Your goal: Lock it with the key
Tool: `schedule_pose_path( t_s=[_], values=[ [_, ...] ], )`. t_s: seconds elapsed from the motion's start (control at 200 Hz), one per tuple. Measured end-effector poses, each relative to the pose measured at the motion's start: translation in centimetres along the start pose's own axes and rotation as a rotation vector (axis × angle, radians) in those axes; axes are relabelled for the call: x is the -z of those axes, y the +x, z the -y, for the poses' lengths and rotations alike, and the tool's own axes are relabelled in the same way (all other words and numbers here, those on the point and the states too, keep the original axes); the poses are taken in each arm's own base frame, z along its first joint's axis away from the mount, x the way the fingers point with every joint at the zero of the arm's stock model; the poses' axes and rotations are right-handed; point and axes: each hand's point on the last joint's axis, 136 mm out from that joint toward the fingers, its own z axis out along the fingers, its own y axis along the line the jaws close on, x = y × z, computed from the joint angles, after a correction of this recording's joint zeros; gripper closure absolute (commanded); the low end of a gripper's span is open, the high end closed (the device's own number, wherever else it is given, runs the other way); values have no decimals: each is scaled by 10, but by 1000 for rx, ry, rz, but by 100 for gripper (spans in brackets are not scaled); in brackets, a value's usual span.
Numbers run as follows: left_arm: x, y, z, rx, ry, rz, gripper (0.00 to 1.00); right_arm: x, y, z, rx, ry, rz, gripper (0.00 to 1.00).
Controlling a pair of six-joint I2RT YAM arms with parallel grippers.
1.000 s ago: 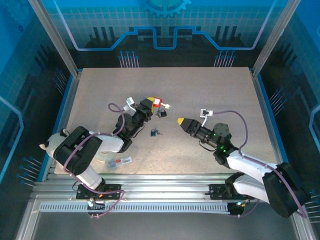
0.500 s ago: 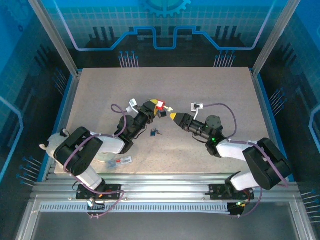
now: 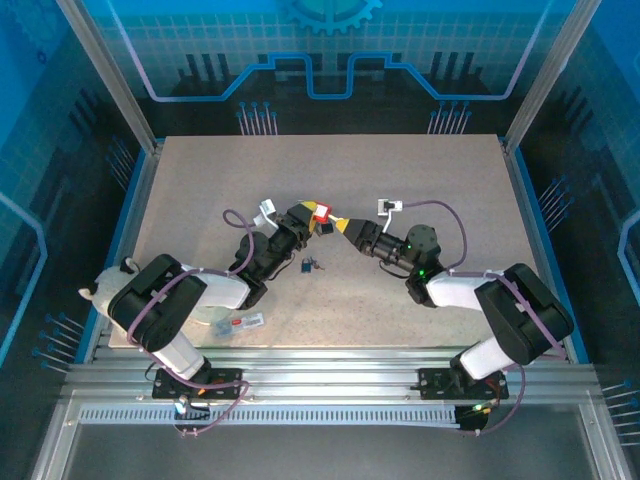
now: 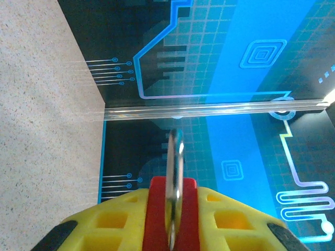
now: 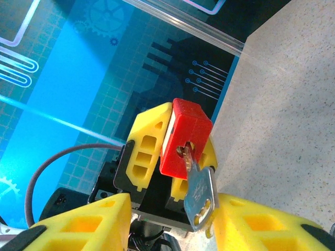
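Finding the key [image 5: 200, 194] seated in the padlock [image 5: 184, 137] at mid-frame, itself clamped in the left gripper [image 3: 306, 214], saw its shaft running up-frame and its bow hanging between the right gripper [image 5: 175, 212] jaws, parted, not yet pinching.

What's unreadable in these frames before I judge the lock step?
- Right wrist: key blade is buried in the padlock, so how far it is turned is unclear.
- Left wrist: shackle is seen edge-on and the padlock body is mostly hidden by the left tool, so latched or not is unclear.
- Top external: where the left tool and right tool meet, details are too small; the loose dark item nearby can't be identified.
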Motion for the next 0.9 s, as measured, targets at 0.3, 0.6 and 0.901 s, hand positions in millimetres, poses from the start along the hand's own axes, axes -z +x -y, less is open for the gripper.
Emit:
schedule_pose_path(
  t_s=[0.3,0.6,0.901],
  values=[
    [0,2,0,0,0,-4,100,-6,-5,-2,4,-10,4,69],
    [0,2,0,1,-1,-4,100,-9,-4,2,-6,-2,0,82],
    [3,1,2,-3,7,-1,100,-10,-3,5,-36,11,-7,100]
  ],
)
